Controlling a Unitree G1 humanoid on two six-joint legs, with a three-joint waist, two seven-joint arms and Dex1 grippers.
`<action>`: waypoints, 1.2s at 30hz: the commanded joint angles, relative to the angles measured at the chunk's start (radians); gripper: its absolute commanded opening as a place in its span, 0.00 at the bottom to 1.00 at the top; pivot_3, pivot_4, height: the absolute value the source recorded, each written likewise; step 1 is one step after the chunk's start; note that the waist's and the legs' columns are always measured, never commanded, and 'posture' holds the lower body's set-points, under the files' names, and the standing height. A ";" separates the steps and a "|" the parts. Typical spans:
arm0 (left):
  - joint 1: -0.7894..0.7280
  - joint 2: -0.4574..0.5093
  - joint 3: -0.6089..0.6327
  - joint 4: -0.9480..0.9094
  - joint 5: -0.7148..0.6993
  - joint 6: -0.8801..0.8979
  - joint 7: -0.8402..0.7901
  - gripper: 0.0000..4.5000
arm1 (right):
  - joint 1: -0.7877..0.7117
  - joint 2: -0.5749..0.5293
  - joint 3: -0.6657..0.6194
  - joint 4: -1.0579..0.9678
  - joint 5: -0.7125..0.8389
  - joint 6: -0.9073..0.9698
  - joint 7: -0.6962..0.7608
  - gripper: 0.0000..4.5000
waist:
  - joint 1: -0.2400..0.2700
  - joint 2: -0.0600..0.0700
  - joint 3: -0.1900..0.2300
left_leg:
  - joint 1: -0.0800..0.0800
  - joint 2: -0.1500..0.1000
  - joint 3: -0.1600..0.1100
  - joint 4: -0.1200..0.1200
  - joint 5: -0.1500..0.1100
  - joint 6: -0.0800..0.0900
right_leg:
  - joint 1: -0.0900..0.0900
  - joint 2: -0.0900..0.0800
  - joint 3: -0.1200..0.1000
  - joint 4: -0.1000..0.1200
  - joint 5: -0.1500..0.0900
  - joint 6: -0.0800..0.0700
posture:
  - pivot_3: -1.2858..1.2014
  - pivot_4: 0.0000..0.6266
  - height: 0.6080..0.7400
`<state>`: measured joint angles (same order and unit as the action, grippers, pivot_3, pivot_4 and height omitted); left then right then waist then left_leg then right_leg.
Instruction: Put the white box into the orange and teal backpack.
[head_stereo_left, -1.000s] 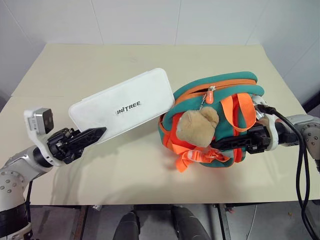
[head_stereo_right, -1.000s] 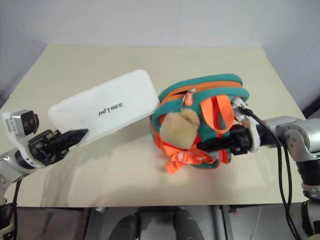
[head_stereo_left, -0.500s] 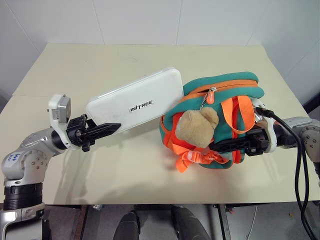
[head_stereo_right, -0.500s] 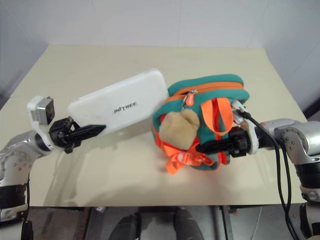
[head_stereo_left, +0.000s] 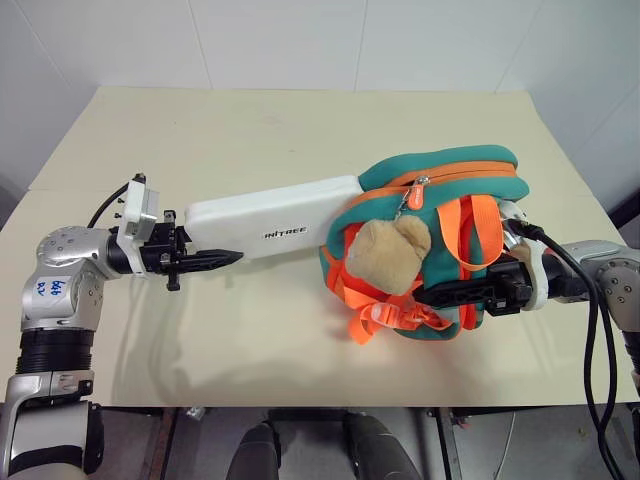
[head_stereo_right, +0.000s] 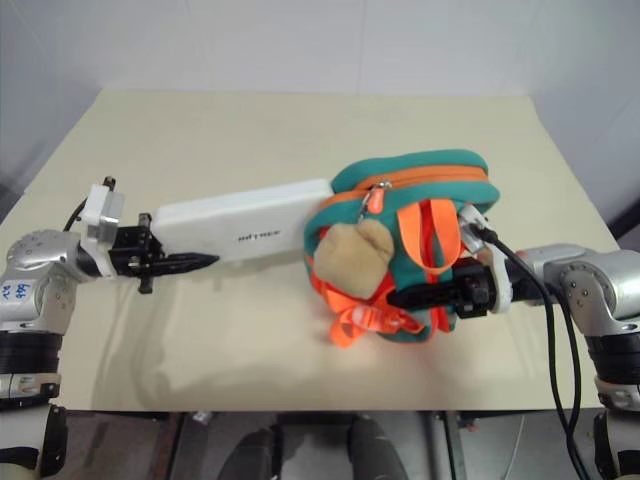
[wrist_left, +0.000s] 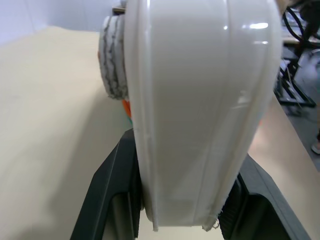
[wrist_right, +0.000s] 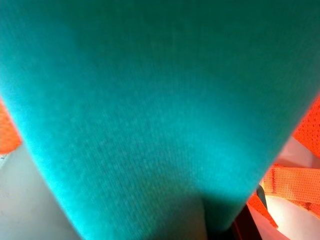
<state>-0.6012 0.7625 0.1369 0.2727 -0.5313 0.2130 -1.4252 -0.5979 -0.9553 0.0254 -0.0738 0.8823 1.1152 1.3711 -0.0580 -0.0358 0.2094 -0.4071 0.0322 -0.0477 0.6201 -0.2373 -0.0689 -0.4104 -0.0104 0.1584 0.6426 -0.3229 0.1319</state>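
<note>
The white box (head_stereo_left: 275, 215) hangs edge-on above the table, dark lettering on its side. My left gripper (head_stereo_left: 212, 248) is shut on its left end, and in the left wrist view the black fingers (wrist_left: 107, 192) clamp both faces of the white box (wrist_left: 200, 100). Its far end meets the teal rim of the orange and teal backpack (head_stereo_left: 460, 175); how far it reaches inside is hidden. A tan plush charm (head_stereo_left: 390, 255) hangs on the backpack's front. My right gripper (head_stereo_left: 445, 295) is shut on the backpack's lower front, with teal fabric (wrist_right: 150, 100) close before its camera.
The beige table (head_stereo_left: 250, 120) has open surface behind and to the left of the backpack. Its front edge runs just below both arms. A black cable (head_stereo_left: 600, 340) loops along my right forearm. White walls stand behind the table.
My left gripper rolled the box from broad face up to edge-on and carried it rightward, so its far end now meets the backpack's rim. The right gripper and backpack stayed put.
</note>
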 joint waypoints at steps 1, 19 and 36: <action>-0.074 0.003 -0.043 0.013 0.020 -0.017 -0.070 0.34 | 0.005 0.008 -0.020 -0.027 0.013 0.000 -0.004 0.00 | 0.000 0.000 0.000 | 0.000 0.000 0.000 0.000 0.000 0.000 | 0.000 0.000 0.000 0.000 0.000 0.000 | 0.52 0.24 1.00; -0.501 -0.255 -0.333 0.292 0.265 -0.015 -0.021 0.34 | -0.020 0.083 0.005 -0.031 -0.001 -0.021 -0.030 0.00 | 0.002 0.000 0.000 | -0.001 0.000 -0.001 0.008 -0.001 0.002 | 0.001 0.001 0.000 0.006 0.000 0.001 | 0.52 0.24 1.00; -0.556 -0.550 -0.275 0.476 0.306 -0.092 0.106 0.34 | 0.000 0.126 -0.019 -0.064 0.016 -0.023 -0.083 0.00 | 0.015 0.000 0.000 | -0.002 -0.002 -0.002 0.011 -0.001 0.002 | 0.001 0.001 0.001 0.006 0.001 0.004 | 0.52 0.24 1.00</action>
<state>-1.1329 0.2365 -0.1363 0.7677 -0.2241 0.1211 -1.3212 -0.6032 -0.8331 -0.0026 -0.0856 0.8845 1.0831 1.2928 -0.0430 -0.0358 0.2094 -0.4094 0.0303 -0.0497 0.6310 -0.2382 -0.0673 -0.4094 -0.0095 0.1590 0.6490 -0.3220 0.1357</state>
